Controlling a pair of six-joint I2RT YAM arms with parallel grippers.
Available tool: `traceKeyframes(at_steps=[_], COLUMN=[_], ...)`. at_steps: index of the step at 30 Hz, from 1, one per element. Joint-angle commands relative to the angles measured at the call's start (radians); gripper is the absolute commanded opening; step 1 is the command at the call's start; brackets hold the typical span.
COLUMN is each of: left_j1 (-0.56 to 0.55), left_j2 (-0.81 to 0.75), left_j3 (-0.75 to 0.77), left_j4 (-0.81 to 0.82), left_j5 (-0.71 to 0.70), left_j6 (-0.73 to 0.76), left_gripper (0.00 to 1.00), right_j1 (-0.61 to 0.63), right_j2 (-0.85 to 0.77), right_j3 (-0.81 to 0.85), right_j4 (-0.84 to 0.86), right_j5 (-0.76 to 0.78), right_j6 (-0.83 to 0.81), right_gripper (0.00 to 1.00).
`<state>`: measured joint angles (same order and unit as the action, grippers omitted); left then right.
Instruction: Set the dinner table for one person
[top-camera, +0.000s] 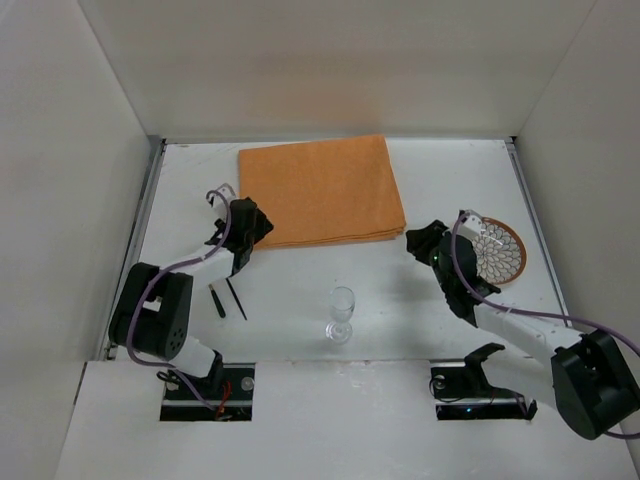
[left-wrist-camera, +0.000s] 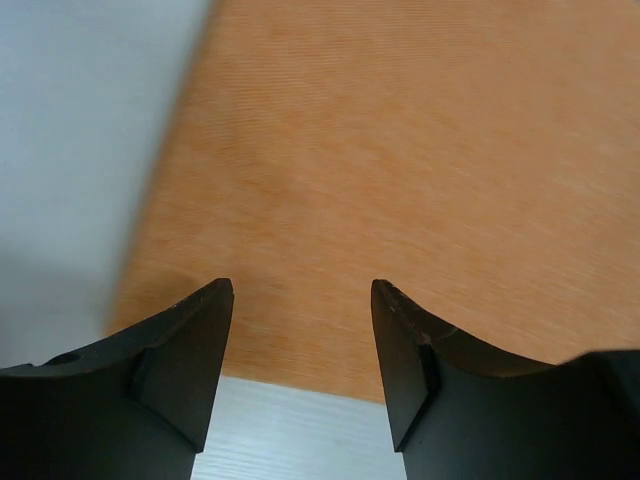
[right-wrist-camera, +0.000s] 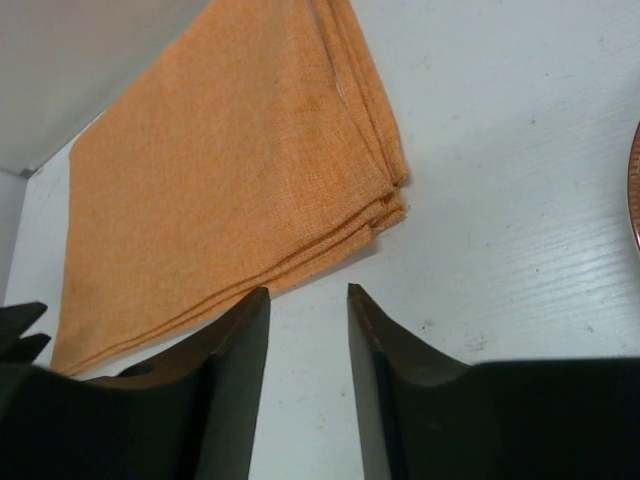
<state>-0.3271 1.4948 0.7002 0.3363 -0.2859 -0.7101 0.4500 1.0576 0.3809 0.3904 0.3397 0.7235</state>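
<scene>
On the white dinner table a folded orange cloth mat lies at the back middle. My left gripper hovers at the mat's front left corner, jaws open and empty; in the left wrist view the gripper sits over the mat edge. Over bare table just off the mat's front right corner, my right gripper is open with nothing between its fingers. The right wrist view shows that gripper just short of the mat.
A round patterned plate with an orange rim lies right of the right gripper. A clear stemmed glass stands upright at front centre. Two thin black utensils lie front left. White walls enclose the table.
</scene>
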Motion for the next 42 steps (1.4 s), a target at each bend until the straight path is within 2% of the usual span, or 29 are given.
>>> traceKeyframes(at_steps=[1, 5, 8, 12, 15, 19, 24, 30, 34, 36, 39, 42], left_j1=[0.058, 0.104, 0.157, 0.211, 0.217, 0.195, 0.123, 0.092, 0.090, 0.087, 0.092, 0.096], left_j2=[0.011, 0.096, 0.221, 0.422, 0.516, 0.553, 0.581, 0.605, 0.622, 0.625, 0.570, 0.451], left_j3=[0.014, 0.102, 0.220, 0.439, 0.534, 0.581, 0.648, 0.708, 0.717, 0.725, 0.676, 0.567], left_j4=[-0.003, 0.009, 0.007, -0.057, -0.082, -0.083, -0.072, -0.076, -0.071, -0.079, -0.071, -0.024], left_j5=[-0.073, -0.094, -0.114, -0.010, 0.059, 0.094, 0.113, 0.113, 0.113, 0.100, 0.062, 0.016], left_j6=[-0.022, -0.011, 0.006, 0.050, 0.058, 0.064, 0.093, 0.107, 0.107, 0.104, 0.067, 0.069], left_gripper=[0.53, 0.53, 0.51, 0.44, 0.35, 0.30, 0.29, 0.30, 0.31, 0.34, 0.46, 0.57], right_j1=[0.000, 0.017, 0.028, 0.029, 0.039, 0.045, 0.051, 0.052, 0.052, 0.052, 0.052, 0.054], right_j2=[0.015, 0.025, 0.022, 0.004, -0.007, 0.002, 0.021, 0.038, 0.018, 0.021, 0.015, -0.001], right_j3=[0.042, 0.044, 0.041, 0.038, 0.036, 0.039, 0.042, 0.050, 0.041, 0.047, 0.042, 0.047], right_j4=[0.061, 0.090, 0.102, 0.105, 0.111, 0.110, 0.113, 0.113, 0.114, 0.107, 0.114, 0.100], right_j5=[-0.013, -0.036, -0.041, -0.051, -0.051, -0.041, -0.030, -0.028, -0.021, -0.024, -0.011, -0.016], right_j6=[-0.009, -0.033, -0.036, -0.042, -0.044, -0.045, -0.041, -0.048, -0.045, -0.055, -0.059, -0.070], right_gripper=[0.46, 0.46, 0.46, 0.44, 0.39, 0.39, 0.39, 0.36, 0.39, 0.45, 0.56, 0.60])
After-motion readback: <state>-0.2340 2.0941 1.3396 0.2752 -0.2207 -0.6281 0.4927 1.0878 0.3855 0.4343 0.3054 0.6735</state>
